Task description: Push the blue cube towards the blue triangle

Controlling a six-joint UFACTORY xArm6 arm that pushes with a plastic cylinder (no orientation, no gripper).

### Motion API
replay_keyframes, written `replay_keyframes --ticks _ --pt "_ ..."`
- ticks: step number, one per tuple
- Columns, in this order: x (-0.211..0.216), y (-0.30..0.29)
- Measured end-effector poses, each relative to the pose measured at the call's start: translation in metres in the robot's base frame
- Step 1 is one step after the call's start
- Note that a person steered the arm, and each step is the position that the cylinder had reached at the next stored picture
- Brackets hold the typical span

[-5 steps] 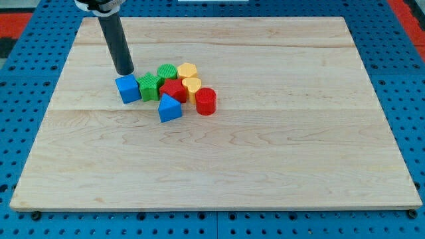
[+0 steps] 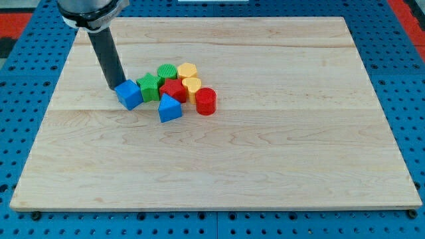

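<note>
Right beside tip (image 2: 116,87), on its right and touching: blue cube (image 2: 129,95). Further right and toward view's bottom, blue triangle (image 2: 169,109), apart from cube, gap between them not closed. Judged early to midway: contact made, push toward triangle left to do. Beyond cube, green block (image 2: 150,87) touching it, then red star-like block (image 2: 174,89), two yellow blocks (image 2: 190,77), red cylinder (image 2: 206,101). Rod leaning from upper left down to wooden surface (image 2: 265,153), tip at cube's left edge. No gripper on this rig, so nothing open, closed or gripping.
</note>
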State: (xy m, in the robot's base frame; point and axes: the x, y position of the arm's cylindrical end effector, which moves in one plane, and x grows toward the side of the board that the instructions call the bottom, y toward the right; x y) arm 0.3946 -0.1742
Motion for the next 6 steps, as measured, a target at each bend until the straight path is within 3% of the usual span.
replay_keyframes --ticks 3,6 --pt "0.033 0.002" --pt "0.033 0.063"
